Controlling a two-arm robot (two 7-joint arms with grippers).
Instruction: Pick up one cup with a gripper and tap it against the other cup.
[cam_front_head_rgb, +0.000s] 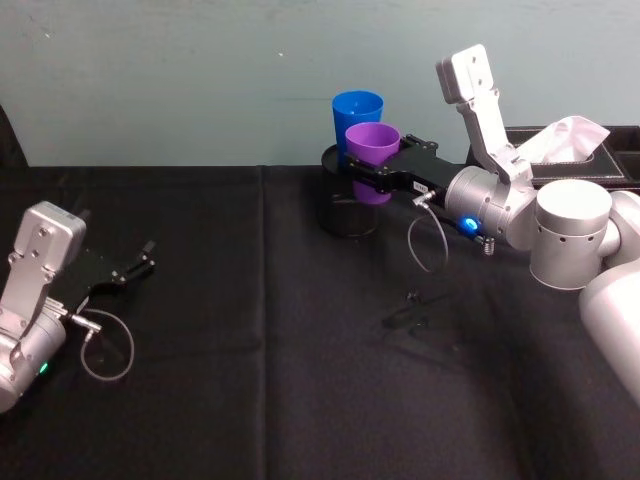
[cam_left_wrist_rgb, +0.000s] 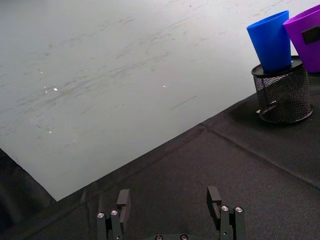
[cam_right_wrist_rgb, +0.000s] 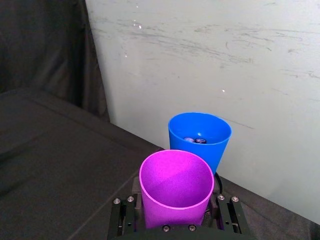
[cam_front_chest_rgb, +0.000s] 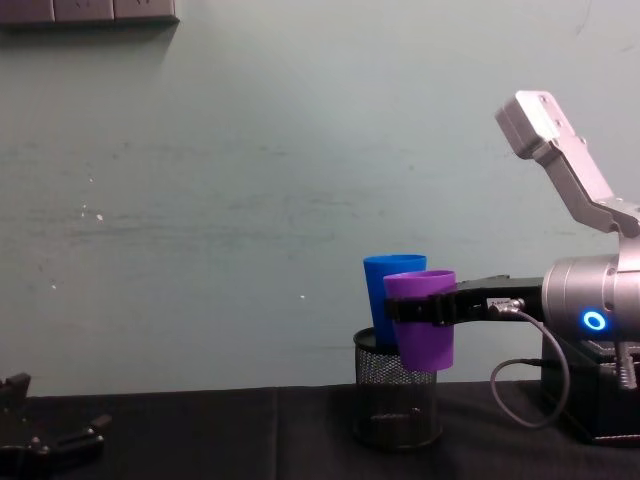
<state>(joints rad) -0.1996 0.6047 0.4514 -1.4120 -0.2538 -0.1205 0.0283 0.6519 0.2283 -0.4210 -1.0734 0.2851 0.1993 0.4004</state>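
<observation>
Cannot see tall blue plastic tumbler's (cam_front_chest_rgb: 378, 285) base inside black mesh holder (cam_front_chest_rgb: 395, 405); clamps tapered purple plastic tumbler (cam_front_chest_rgb: 422, 347) upright in right claw (cam_front_chest_rgb: 420, 310).

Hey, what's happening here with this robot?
The right gripper has the purple cup clamped and raised beside the blue cup, which sits in a black mesh holder at the back of the table. Whether the cups touch is unclear. The left gripper is parked open at the table's left.

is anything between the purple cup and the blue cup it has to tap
Nothing visible does. The purple cup, held in the right claw, hangs right beside the blue cup, which stands in the mesh holder.
</observation>
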